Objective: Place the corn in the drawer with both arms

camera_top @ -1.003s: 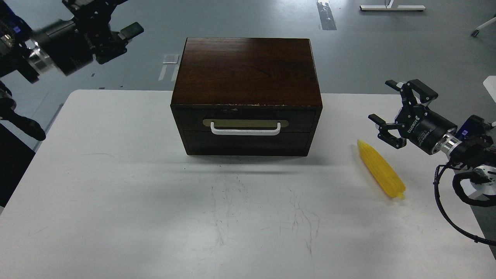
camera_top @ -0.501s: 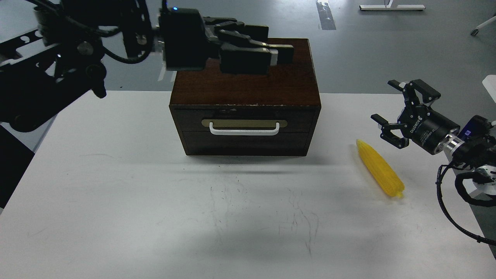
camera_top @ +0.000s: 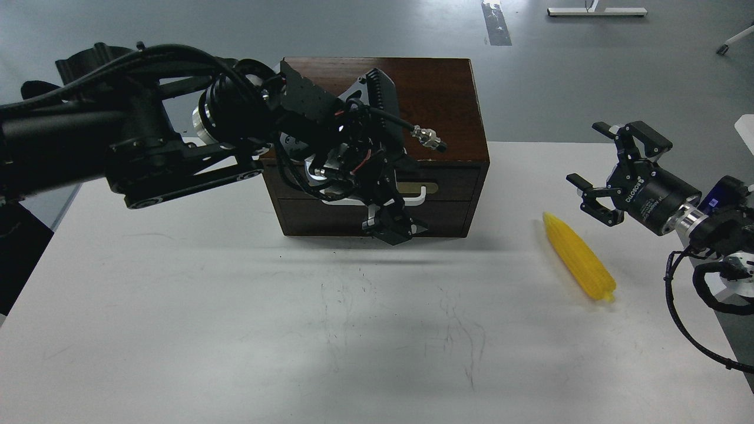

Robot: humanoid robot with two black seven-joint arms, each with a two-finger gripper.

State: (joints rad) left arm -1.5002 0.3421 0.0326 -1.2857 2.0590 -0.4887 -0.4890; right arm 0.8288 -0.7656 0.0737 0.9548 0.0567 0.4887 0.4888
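Observation:
The yellow corn (camera_top: 578, 257) lies on the white table (camera_top: 177, 282) at the right, tapered end away from me. The drawer (camera_top: 453, 179) in the dark wooden box (camera_top: 439, 100) is shut; my left arm hides most of its front and white handle (camera_top: 418, 198). My left gripper (camera_top: 392, 227) points down in front of the box, its tips before the lower panel; its fingers cannot be told apart against the dark wood. My right gripper (camera_top: 601, 171) is open and empty, hovering just beyond and right of the corn's far end.
The box stands at the table's far middle. My left arm stretches across the table's far left. A black cable loop (camera_top: 701, 294) hangs by my right wrist near the table's right edge. Grey floor lies beyond the table.
My left arm has swung from above the box's top down in front of the drawer front, the gripper now pointing downward. The right gripper and the corn have hardly moved.

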